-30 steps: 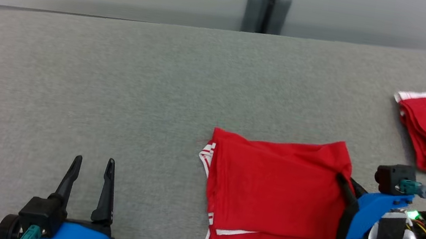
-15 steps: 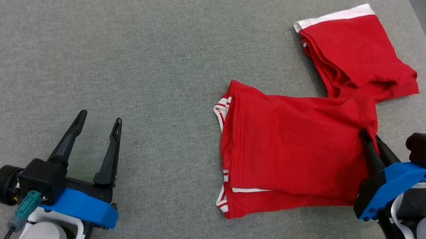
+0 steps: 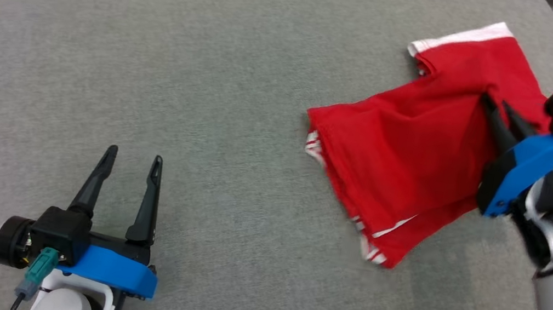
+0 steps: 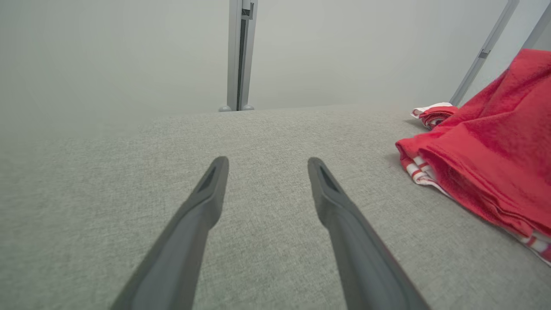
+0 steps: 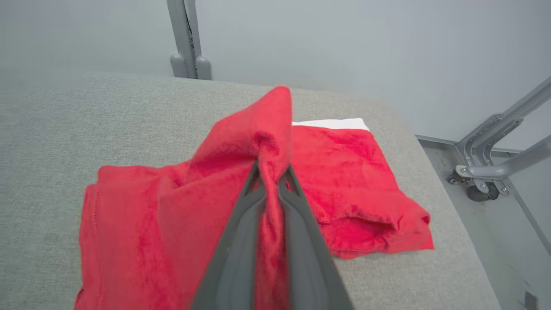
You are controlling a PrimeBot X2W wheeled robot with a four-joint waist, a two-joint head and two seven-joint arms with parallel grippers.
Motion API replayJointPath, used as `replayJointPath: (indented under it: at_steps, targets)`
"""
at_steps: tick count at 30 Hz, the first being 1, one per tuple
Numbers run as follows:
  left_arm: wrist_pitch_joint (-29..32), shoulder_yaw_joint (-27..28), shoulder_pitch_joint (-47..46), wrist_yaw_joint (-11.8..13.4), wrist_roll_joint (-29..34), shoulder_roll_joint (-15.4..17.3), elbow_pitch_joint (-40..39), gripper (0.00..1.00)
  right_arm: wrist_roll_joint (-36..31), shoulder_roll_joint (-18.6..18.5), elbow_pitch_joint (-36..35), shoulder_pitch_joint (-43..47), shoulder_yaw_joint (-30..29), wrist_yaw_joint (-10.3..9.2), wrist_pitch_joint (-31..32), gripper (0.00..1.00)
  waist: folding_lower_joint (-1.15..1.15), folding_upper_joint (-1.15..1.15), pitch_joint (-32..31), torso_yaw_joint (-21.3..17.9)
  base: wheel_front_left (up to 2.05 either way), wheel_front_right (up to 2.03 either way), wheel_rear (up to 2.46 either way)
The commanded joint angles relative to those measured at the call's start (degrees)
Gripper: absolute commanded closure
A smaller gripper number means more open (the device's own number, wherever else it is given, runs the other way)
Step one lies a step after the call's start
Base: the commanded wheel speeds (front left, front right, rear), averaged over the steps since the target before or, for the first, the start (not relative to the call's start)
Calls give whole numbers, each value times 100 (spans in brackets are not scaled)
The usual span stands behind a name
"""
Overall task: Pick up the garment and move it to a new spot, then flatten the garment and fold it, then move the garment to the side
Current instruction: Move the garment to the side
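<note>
Garment (image 3: 403, 158) beside second garment (image 3: 469, 58), table (image 3: 206, 110) right

A grey fabric-covered surface (image 3: 210, 83) spans the scene. Near its far right corner lies a folded red cloth (image 3: 470, 50) with a white band along one edge. Beyond the surface's far edge stands a pale grey wall (image 4: 129, 51) with an upright post (image 4: 239, 51). Off its right side is a metal frame (image 5: 495, 146) on a small wheel (image 5: 475, 191) on the floor (image 5: 508, 241).

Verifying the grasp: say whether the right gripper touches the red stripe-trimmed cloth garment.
Touching: right wrist view shows the right gripper pinching the red stripe-trimmed cloth garment.
</note>
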Motion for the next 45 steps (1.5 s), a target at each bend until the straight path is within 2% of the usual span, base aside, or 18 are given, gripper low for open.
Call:
replayJointPath:
  at_steps: [1,7,15,17,21,22,23,24,34,40,45]
  targets:
    - [-55,-20,-105,18,-31,-41,47,0,53,-208,9,-301,28,0,109,100,0,0,-3,168,0,0,0]
    - [-142,-137,-143,-21,-52,-161,226,0,208,-958,142,-852,48,0,579,100,0,0,-80,672,0,0,0]
    - [-211,-244,-191,-43,-99,-265,324,0,94,-2056,523,-1032,-391,0,1125,100,0,0,-15,1235,0,0,0]
    - [-222,-269,-198,-49,-80,-263,342,0,69,-2230,623,-1034,-524,0,1168,100,0,0,36,1324,0,0,0]
    - [-229,-281,-225,-53,-64,-259,362,0,-8,-2323,758,-1050,-738,0,1116,100,0,0,109,1411,0,0,0]
    - [-233,-284,-239,-53,-58,-256,362,0,-64,-2332,810,-1057,-825,0,1069,95,0,0,137,1429,0,0,0]
    - [-236,-286,-244,-49,-50,-249,356,0,-137,-2324,858,-1060,-897,0,997,71,0,0,165,1439,0,0,0]
    - [-236,-288,-249,-48,-46,-243,349,0,-209,-2295,877,-1067,-937,0,850,1,0,0,191,1444,0,0,0]
    - [-249,-308,-330,-35,-51,-192,407,0,-505,-1816,1472,-876,-973,0,-359,0,0,0,225,1333,0,0,0]
    - [-248,-202,-344,75,-105,-157,493,0,-421,-1551,1616,-972,-700,0,-865,0,0,0,-9,1350,0,0,0]
    - [-255,2,-345,162,-261,-170,544,0,-358,-1126,1591,-879,-547,0,-1334,0,0,0,-322,1430,0,0,0]
